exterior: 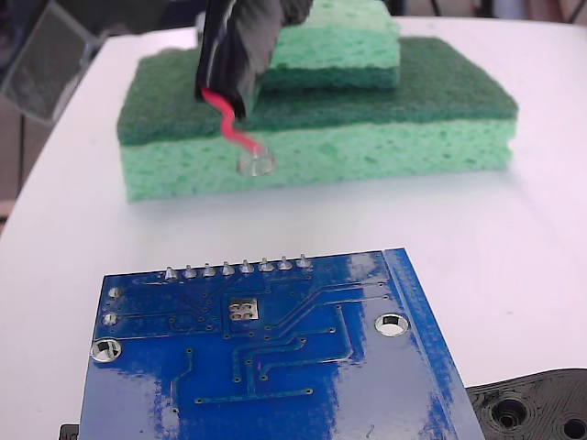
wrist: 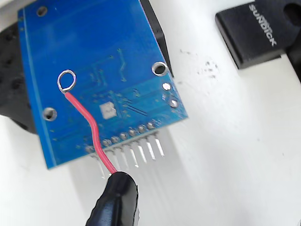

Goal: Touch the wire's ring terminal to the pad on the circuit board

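The blue circuit board point(exterior: 275, 376) lies at the bottom of the fixed view, with the small silvery pad point(exterior: 243, 309) near its middle. My gripper point(exterior: 231, 87), wrapped in black, comes down from the top and is shut on the red wire point(exterior: 229, 128). The ring terminal point(exterior: 255, 164) hangs in the air beyond the board's far edge, apart from it. Seen from the wrist, the ring terminal point(wrist: 67, 80) appears over the board point(wrist: 84, 56), up and left of the pad point(wrist: 107, 110). The wire point(wrist: 91, 129) curves back to the gripper point(wrist: 115, 197).
Two stacked green sponges point(exterior: 367, 137) stand behind the ring. A black plastic piece with round holes point(exterior: 541, 408) lies at the board's right. A row of solder bumps point(exterior: 237, 269) lines the board's far edge. A black lettered block point(wrist: 258, 33) sits beside the board.
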You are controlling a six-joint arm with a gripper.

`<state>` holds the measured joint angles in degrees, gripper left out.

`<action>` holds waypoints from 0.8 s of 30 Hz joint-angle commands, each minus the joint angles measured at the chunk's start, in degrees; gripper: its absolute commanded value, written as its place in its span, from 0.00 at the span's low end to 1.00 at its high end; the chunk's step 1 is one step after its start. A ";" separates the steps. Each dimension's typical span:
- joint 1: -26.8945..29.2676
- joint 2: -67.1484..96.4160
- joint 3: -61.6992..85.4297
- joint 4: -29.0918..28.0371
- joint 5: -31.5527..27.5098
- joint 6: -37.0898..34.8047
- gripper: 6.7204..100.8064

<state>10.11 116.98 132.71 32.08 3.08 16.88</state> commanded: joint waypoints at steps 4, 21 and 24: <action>0.35 6.59 2.64 1.05 -1.93 -1.14 0.99; -1.76 18.54 10.46 3.34 -10.46 -8.17 0.99; -2.37 22.59 13.01 3.69 -11.60 -9.23 0.99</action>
<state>7.73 139.39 145.63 35.86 -8.26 7.65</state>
